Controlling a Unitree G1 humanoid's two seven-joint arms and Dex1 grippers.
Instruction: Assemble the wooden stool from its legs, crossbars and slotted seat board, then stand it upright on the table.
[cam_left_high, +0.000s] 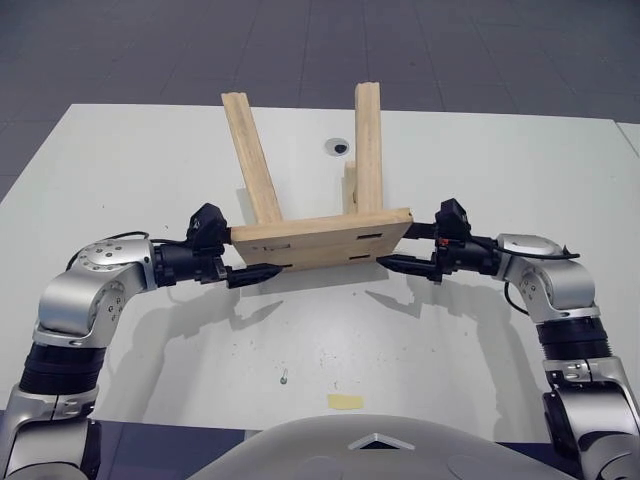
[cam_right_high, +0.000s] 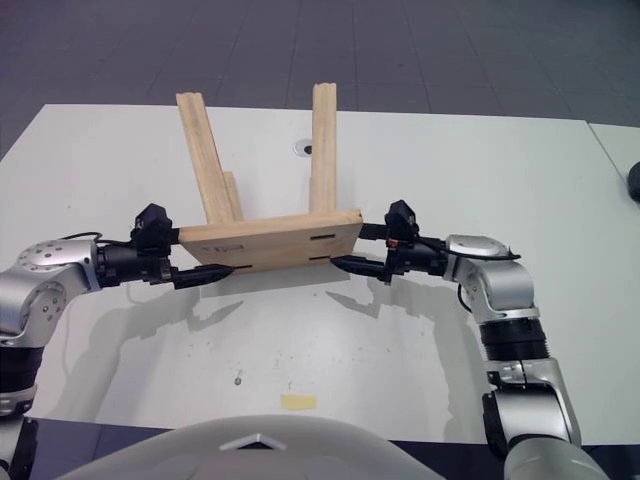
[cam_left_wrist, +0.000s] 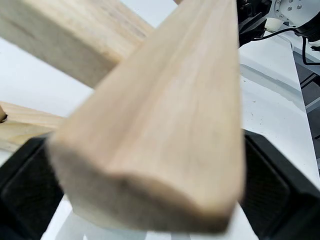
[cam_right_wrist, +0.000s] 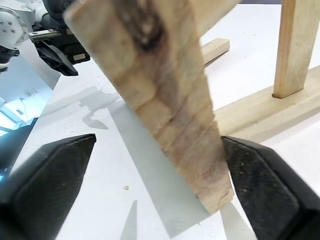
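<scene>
**Position.** Wooden stool resting on the white tabletop and tipped on its side. Slotted seat board on edge, facing the robot. Two legs pointing away, splayed slightly apart.

**Left claw**. Clamped on the left end of the seat board, with both pads pressed against the wood.

**Right claw**. Spread wide around the right end of the board. One finger against the wood, the other standing apart from it.

**Handling (judged, not measured).**
- Treat as stiff, dry softwood: probably light for its bulk, not fragile, with smooth planed faces likely to slide in a loose hold.
- Take hold at the two short ends of the seat board, across its thickness, as close to level as possible.
- Avoid lifting by a single leg, since the slot joints appear to be push-fit and may work loose under twisting.
- Close the right claw fully before rotating the stool upright. Otherwise expect the board to pivot in the left claw alone.

**Markings.** No brand, label or legible writing on the wood. Dark knot visible on the board end in the right wrist view. Yellow tape scrap near the front edge of the tabletop, blank as far as can be seen.
</scene>
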